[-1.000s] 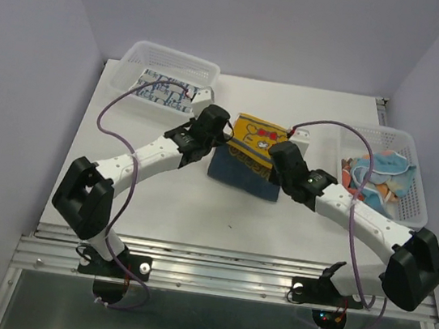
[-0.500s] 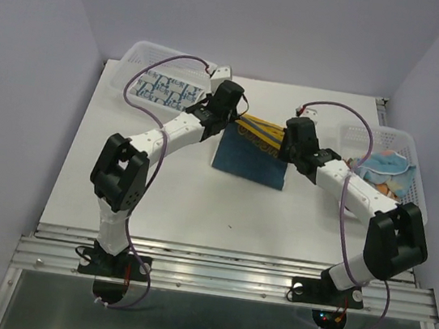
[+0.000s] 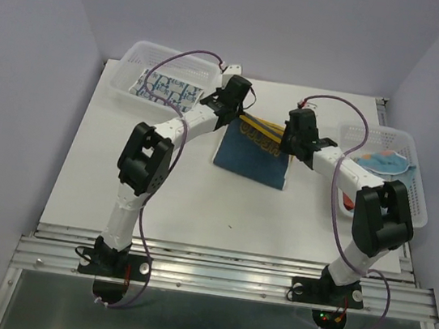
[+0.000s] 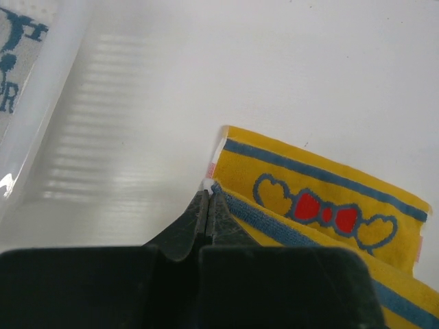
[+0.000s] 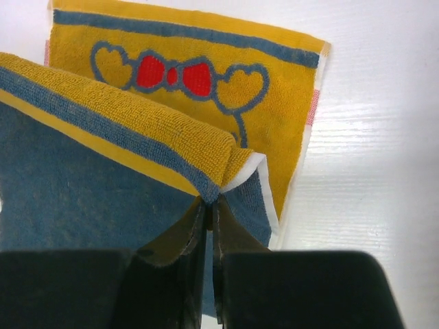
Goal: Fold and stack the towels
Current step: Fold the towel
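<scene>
Top external: both arms reach over the far-middle tabletop (image 3: 158, 197); the yellow-and-navy towel (image 3: 251, 162) hangs partly lifted there btw the two baskets, navy underside facing the camera, yellow strip showing at its far edge; left gripper (image 3: 240, 118) has its left corner, right gripper (image 3: 289, 146) the right corner. Left wrist: left gripper (image 4: 208, 199) jaws pressed shut on a thin white-edged corner of the towel (image 4: 309, 205); yellow face w/ red bow and blue hearts flat just beyond. Right wrist: right gripper (image 5: 209, 205) clamped on the other corner, held edge raised over the flat yellow part of the towel (image 5: 171, 75). Left basket (image 3: 170, 53) holds a blue-and-white towel (image 3: 164, 90); right basket (image 3: 416, 159) holds a heap of mixed towels (image 3: 387, 164).
</scene>
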